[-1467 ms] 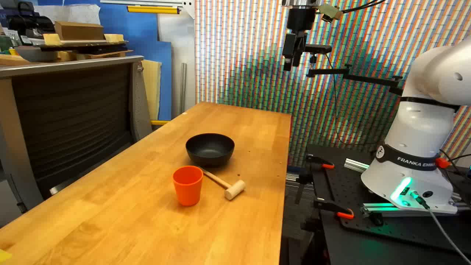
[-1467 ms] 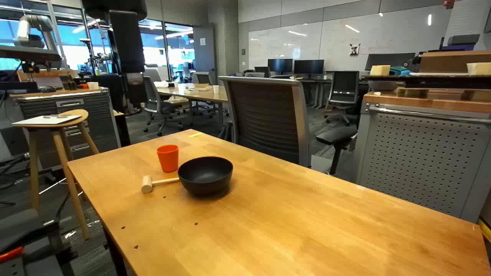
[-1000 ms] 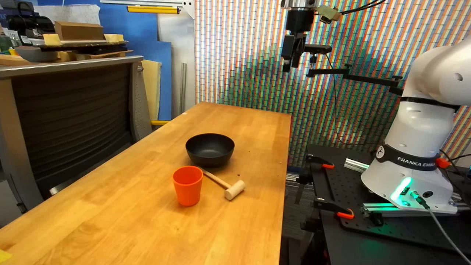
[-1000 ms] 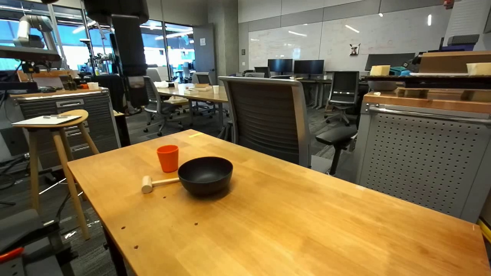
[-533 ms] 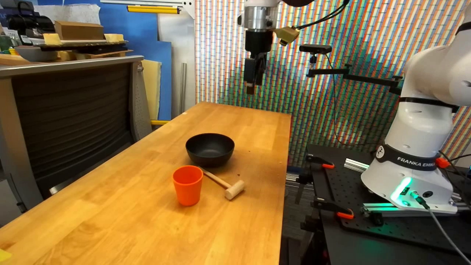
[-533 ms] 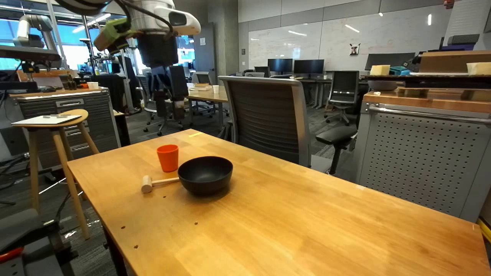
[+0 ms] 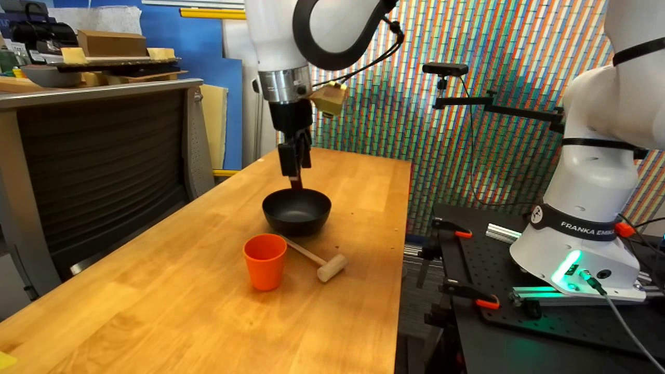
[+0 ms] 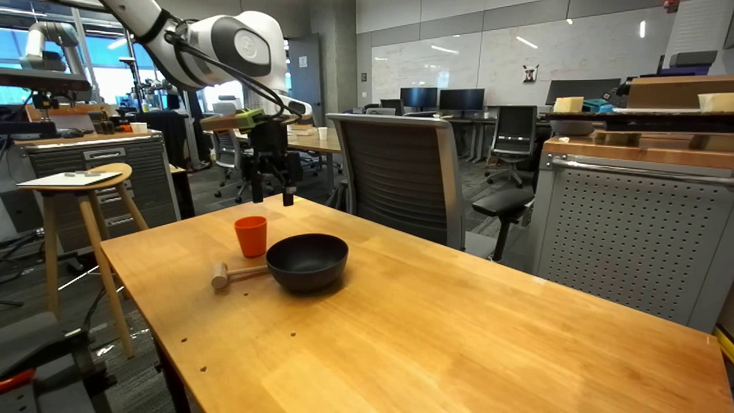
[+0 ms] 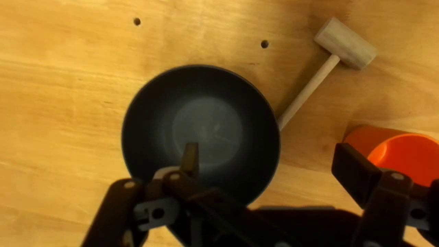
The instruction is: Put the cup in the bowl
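Note:
The orange-red cup [image 7: 266,267] stands upright on the wooden table in both exterior views [image 8: 251,238], beside the bowl. The round black bowl [image 7: 297,214] is empty and also shows in an exterior view [image 8: 307,275]. My gripper [image 8: 273,198] is open and empty, held above the table and apart from both things; it also shows in an exterior view [image 7: 296,182]. In the wrist view my gripper [image 9: 269,159] has its left finger over the bowl [image 9: 205,116] and its right finger overlapping the cup [image 9: 408,154], whose right side is cut off.
A light wooden mallet [image 7: 332,267] lies beside the cup, its handle end at the bowl's edge; it shows in the wrist view [image 9: 345,44]. A mesh-backed chair [image 8: 401,178] stands at the table's side. A camera on a bracket [image 7: 445,69] stands behind the table.
The arm has swung out over the table and lowered my gripper from high up toward the bowl and cup. The gripper has also turned. Cup, bowl and mallet have not moved.

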`<act>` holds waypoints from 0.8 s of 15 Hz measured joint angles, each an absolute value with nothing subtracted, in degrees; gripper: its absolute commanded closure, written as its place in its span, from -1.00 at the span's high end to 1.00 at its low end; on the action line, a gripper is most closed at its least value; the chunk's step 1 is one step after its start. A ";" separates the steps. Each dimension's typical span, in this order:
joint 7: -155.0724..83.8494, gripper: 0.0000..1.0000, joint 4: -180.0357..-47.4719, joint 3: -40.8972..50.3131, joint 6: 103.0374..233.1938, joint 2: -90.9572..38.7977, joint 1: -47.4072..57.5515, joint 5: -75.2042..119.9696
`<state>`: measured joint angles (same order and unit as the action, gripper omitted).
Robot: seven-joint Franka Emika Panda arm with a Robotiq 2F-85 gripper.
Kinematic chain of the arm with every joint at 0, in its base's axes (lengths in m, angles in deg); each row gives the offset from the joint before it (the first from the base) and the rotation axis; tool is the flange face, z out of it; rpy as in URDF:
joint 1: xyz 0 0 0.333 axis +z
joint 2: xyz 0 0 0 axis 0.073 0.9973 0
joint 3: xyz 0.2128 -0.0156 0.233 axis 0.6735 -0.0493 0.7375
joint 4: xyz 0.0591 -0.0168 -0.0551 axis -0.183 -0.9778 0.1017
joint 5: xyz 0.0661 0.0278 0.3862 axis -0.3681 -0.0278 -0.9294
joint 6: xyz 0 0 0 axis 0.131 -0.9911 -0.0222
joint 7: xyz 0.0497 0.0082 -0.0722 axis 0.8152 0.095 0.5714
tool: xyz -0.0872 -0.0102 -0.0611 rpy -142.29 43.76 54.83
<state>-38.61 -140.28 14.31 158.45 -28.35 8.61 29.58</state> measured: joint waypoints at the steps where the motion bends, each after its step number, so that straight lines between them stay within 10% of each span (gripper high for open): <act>1: -38.58 1.00 -137.15 14.32 158.00 -24.77 9.66 30.07; 9: -36.50 1.00 -113.80 14.31 147.74 -3.23 15.69 30.35; 10: -36.16 0.56 -111.05 14.31 145.75 -1.31 15.87 30.17; 12: -35.49 0.32 -105.63 14.27 142.16 2.21 15.92 30.08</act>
